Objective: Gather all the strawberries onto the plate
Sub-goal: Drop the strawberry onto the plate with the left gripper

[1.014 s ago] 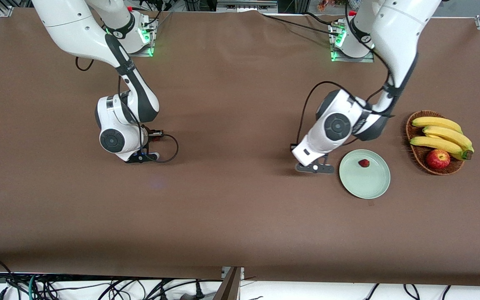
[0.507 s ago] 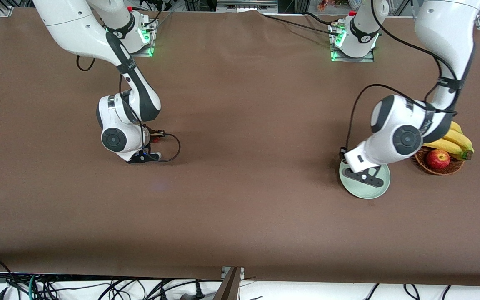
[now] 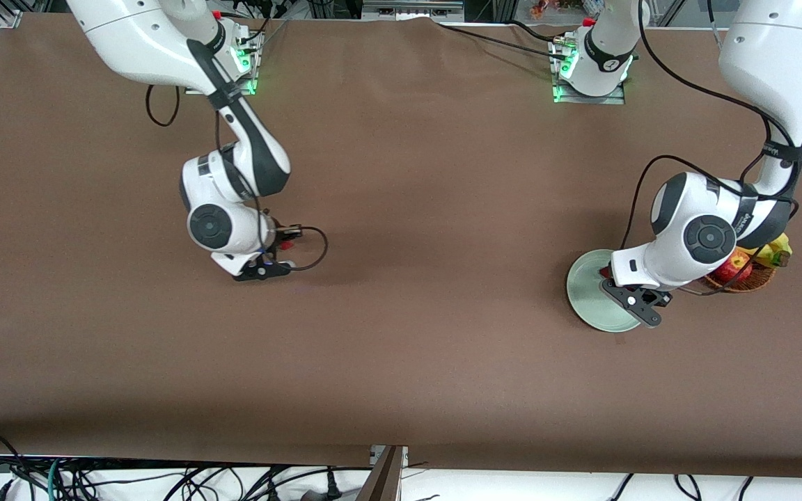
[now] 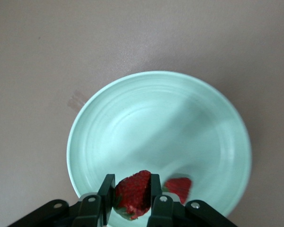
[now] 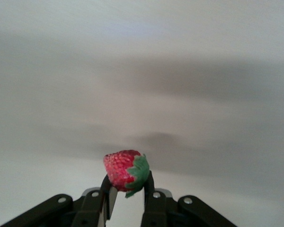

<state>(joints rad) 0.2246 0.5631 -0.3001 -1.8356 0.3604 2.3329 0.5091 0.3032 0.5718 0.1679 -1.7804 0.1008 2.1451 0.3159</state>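
Note:
The pale mint-green plate [image 3: 585,296] lies near the left arm's end of the table, and in the left wrist view the plate [image 4: 156,118] takes up the lower middle of the picture. My left gripper [image 3: 641,306] hangs over its rim on the basket side. That left gripper [image 4: 131,180] is shut on a red strawberry [image 4: 133,195]. A second strawberry [image 4: 178,187] lies in the plate beside it. My right gripper [image 3: 262,270] is low over bare cloth toward the right arm's end. In its wrist view the right gripper [image 5: 127,182] is shut on a strawberry [image 5: 123,169] with a green cap.
A wicker basket [image 3: 745,284] with a red-yellow apple [image 3: 732,267] and bananas [image 3: 780,249] stands beside the plate at the left arm's end, partly hidden by the left wrist. Brown cloth [image 3: 429,229] covers the table between the arms.
The left gripper carried its strawberry from beside the plate to over it. The right gripper shut on a strawberry and shifted slightly toward the left arm's end.

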